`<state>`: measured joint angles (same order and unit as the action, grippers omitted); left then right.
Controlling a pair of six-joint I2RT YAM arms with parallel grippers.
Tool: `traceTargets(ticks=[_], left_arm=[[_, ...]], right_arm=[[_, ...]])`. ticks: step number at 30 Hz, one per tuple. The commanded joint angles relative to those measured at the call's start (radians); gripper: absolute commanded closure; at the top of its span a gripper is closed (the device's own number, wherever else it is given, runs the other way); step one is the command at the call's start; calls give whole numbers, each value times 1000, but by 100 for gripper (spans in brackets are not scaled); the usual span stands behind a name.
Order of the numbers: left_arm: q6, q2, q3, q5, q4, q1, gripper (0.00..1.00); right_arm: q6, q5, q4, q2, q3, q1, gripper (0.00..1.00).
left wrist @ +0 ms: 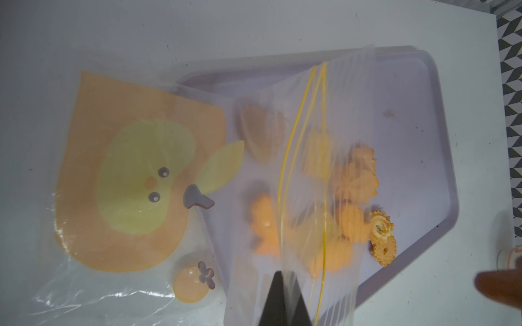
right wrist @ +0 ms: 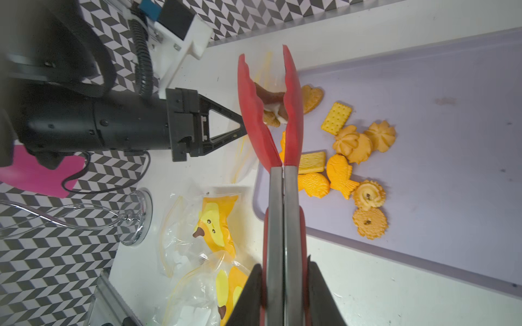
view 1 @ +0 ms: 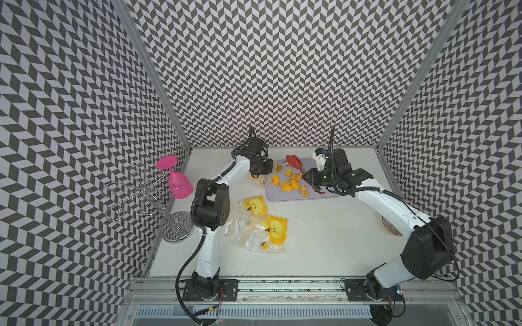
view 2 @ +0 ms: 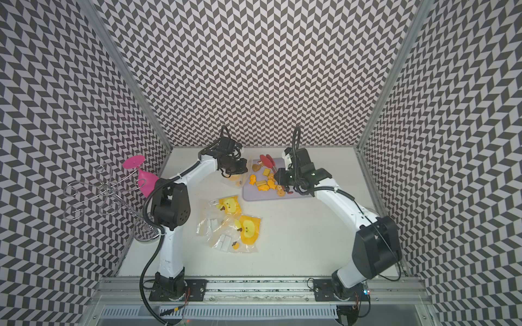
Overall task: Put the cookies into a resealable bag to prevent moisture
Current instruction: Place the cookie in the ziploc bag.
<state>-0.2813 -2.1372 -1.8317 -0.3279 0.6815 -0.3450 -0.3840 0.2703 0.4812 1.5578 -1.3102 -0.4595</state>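
Pinching a brown cookie (right wrist: 271, 98) between their red tips, the tongs (right wrist: 276, 197) hang near the mouth of the resealable bag (left wrist: 347, 84). The other cookies (view 1: 291, 185) lie loose on the lilac tray (view 1: 282, 197), just right of and below the frame's centre in both top views. The bag is at the tray's left rim.

The right tool (right wrist: 284, 265) is clenched on the tongs' steel handles. The left tool (left wrist: 282, 282) is clamped on the bag's zip edge and holds it up.

The mouth looks narrow and limp, so I judge the cookie could catch the film and drop onto the table (view 1: 324, 240). Too hard a squeeze may crack it. The thin film could slip from the left tool and the mouth collapse. The tong tips might also snag the bag and drag it toward the spare bags (view 1: 262, 223), lower in the frame.
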Motion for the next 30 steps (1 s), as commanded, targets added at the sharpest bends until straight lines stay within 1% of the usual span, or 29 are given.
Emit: traceTargets(ticks=[1, 12, 20, 30], left_arm=[[14, -7, -10, -15, -12, -5, 100], [17, -7, -10, -19, -9, -7, 100], [20, -4, -10, -21, -8, -7, 100], [18, -1, -11, -19, -8, -7, 100]], right_arm=[[-21, 19, -90, 35, -55, -26, 87], [-29, 22, -102, 142, -150, -61, 87], [-24, 14, -112, 189, -172, -62, 88], [3, -68, -80, 229, -175, -64, 88]])
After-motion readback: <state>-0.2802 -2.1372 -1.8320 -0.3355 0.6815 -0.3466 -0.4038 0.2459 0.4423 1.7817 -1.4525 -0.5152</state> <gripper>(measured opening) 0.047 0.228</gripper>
